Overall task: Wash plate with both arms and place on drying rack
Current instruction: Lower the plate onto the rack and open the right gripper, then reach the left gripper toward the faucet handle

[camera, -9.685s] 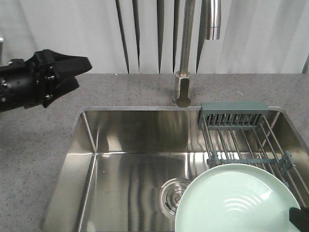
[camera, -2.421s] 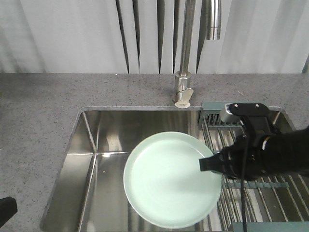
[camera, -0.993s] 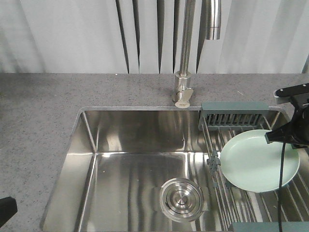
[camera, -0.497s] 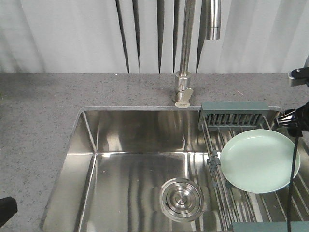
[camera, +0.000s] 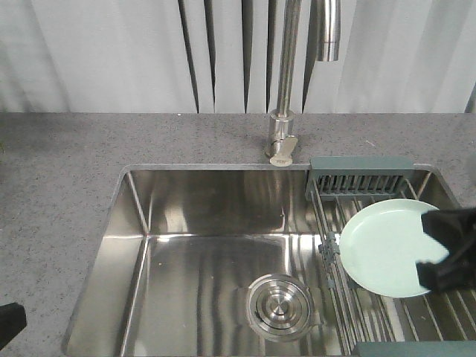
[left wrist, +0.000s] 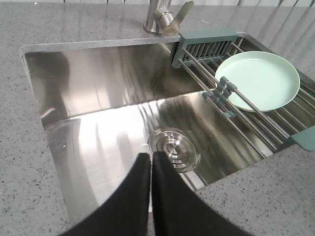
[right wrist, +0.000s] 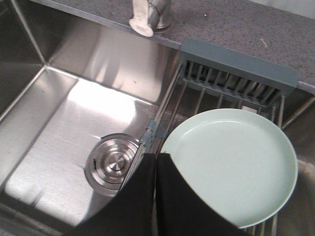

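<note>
The pale mint-green plate lies flat on the rods of the drying rack over the right end of the sink. It also shows in the left wrist view, plate, and the right wrist view, plate. My right gripper is shut and empty, hovering over the plate's right rim. From the front, the right arm covers the plate's right side. My left gripper is shut and empty, above the counter left of the sink.
The steel sink has a round drain in its floor. A tall faucet rises behind it, from the speckled grey counter. The rack's slotted caddy sits at the back. A bit of the left arm shows at bottom left.
The right arm carried the plate from over the sink to the rack and let it go. Since half a second ago it has dropped in front of the plate's right side.
</note>
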Robot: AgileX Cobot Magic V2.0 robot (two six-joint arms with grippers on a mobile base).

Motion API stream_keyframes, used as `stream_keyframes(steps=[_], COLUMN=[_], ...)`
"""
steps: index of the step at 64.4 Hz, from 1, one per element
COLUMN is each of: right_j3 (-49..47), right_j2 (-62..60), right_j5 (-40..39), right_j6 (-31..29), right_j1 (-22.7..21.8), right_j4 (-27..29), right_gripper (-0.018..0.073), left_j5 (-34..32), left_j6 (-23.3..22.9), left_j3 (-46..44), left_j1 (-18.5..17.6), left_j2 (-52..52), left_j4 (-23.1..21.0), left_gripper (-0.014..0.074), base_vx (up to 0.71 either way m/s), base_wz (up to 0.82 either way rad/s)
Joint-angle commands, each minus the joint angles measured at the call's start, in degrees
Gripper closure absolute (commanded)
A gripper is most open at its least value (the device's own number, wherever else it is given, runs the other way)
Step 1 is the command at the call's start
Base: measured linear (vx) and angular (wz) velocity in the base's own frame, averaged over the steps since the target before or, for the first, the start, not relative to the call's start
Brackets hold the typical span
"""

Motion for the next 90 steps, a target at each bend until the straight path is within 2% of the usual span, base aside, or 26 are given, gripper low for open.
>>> stream_keyframes(steps=[1,9,18,25,33,37,41,45,51,56,64,70,81,90], right_j3=[6.59,15.79,20.28,20.80,20.80,20.80,20.80,20.80,20.80,20.80,20.80,20.80,20.80,20.80], right_j2=[-7.43,-15.02,-20.42,-22.14,-22.21,-22.21,-22.21,-22.21,-22.21,-22.21,-22.21,-22.21,-22.21,-22.21], right_j5=[-7.92,-9.33,-9.83,-9.60,-9.11,-8.78,-8.58,-8.39,-8.22,-8.22,-6.91,-5.60,-5.66,-5.66], right_j6=[-0.53,-0.53,-0.53,-0.53,-0.53,-0.53,-0.53,-0.48,-0.48,-0.48,-0.48,-0.48,-0.48,-0.43], right_j1=[0.39,0.39,0.39,0.39,0.39,0.39,0.39,0.39,0.39,0.39,0.39,0.39,0.39,0.39], right_j4=[1.66,1.64,0.98,0.82,0.82,0.82,0.82,0.82,0.82,0.82,0.82,0.82,0.56,0.56], right_gripper=[0.0569,0.0569,0.0569,0.0569,0.0569,0.0569,0.0569,0.0569,0.0569,0.0569,0.0569,0.0569,0.0569,0.0569], left_j5=[-2.74,-2.89,-6.87,-11.36,-10.85,-10.25,-9.82,-7.62,-2.54,0.96,4.92,7.02,6.53,5.79], left_j6=[-0.21,-0.29,-0.53,-0.53,0.85,4.47,10.01,17.63,27.50,30.53,30.44,29.80,29.74,29.09], left_j3=[-1.30,-1.30,-1.43,-1.50,-1.50,-1.50,-1.50,-2.59,-6.72,-11.70,-20.26,-25.93,-34.59,-41.75], left_j1=[-0.32,-0.32,-0.32,-0.32,-0.32,-0.32,-0.32,-0.32,-0.32,-0.38,-1.41,-5.10,-12.61,-16.27], left_j2=[0.63,0.63,1.26,5.51,13.65,18.43,22.38,26.92,33.65,39.71,49.92,57.70,70.02,78.53], left_j4=[-2.62,-3.24,-6.17,-12.77,-21.55,-27.17,-33.87,-42.35,-52.02,-57.16,-57.67,-57.67,-58.71,-58.71], left_gripper=[0.0601,0.0601,0.0601,0.0601,0.0601,0.0601,0.0601,0.0601,0.0601,0.0601,0.0601,0.0601,0.0601,0.0601], base_vx=[0.00,0.00,0.00,0.00,0.00,0.00,0.00,0.00,0.00,0.00,0.00,0.00,0.00,0.00], base_wz=[0.00,0.00,0.00,0.00,0.00,0.00,0.00,0.00,0.00,0.00,0.00,0.00,0.00,0.00])
